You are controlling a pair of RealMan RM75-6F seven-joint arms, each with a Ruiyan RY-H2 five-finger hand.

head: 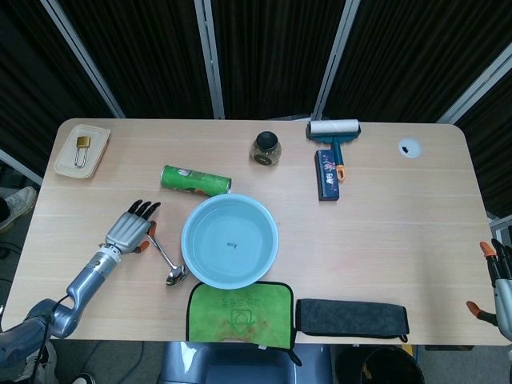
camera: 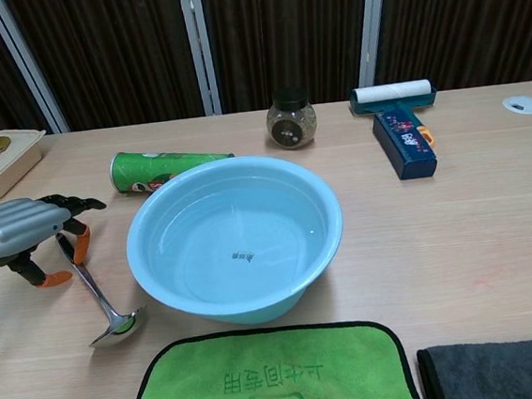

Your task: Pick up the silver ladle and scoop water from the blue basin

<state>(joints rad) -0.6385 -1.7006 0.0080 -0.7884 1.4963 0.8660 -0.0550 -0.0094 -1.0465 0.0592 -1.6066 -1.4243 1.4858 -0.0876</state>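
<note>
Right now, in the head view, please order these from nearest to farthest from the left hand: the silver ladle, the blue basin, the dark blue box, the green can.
Measured from the left hand:
1. Silver ladle, just to the right of the hand.
2. Green cylindrical can, lying on its side beyond the hand.
3. Round blue basin, at the table's centre.
4. Dark blue box, far right, beside the lint roller.

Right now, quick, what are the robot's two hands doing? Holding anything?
Left hand: over the silver ladle handle's end, fingers still open; no firm grip yet.
Right hand: at the table's edge, holding nothing, mostly out of frame.
</note>
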